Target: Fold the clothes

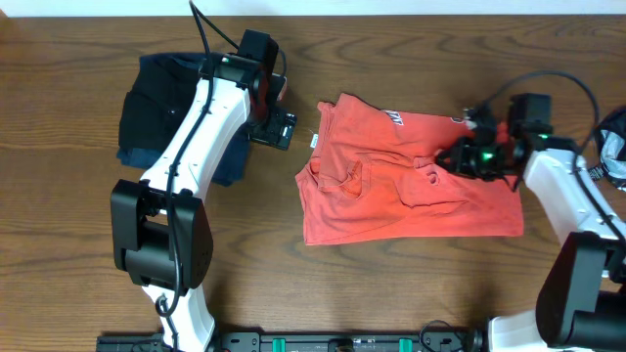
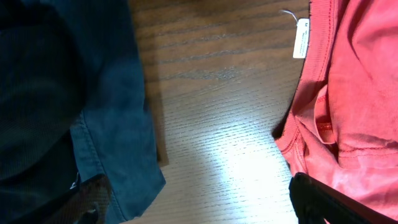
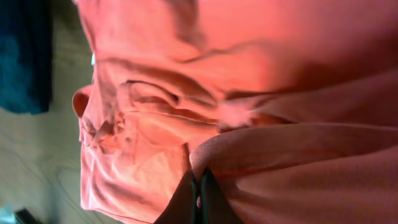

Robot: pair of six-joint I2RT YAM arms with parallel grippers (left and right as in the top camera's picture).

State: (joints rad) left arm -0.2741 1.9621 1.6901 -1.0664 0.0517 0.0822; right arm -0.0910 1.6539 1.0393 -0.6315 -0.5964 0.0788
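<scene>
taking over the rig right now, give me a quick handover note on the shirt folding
left claw: open, holding nothing, over bare table between the dark folded garments and the collar of the T-shirt.
right claw: shut, seemingly pinching a raised fold on the T-shirt's right part.
T-shirt: centre-right, a rumpled rough rectangle, white lettering peeking at the far edge.
done: apparently a first fold-over.
left: smooth it out, finish the folds.
</scene>
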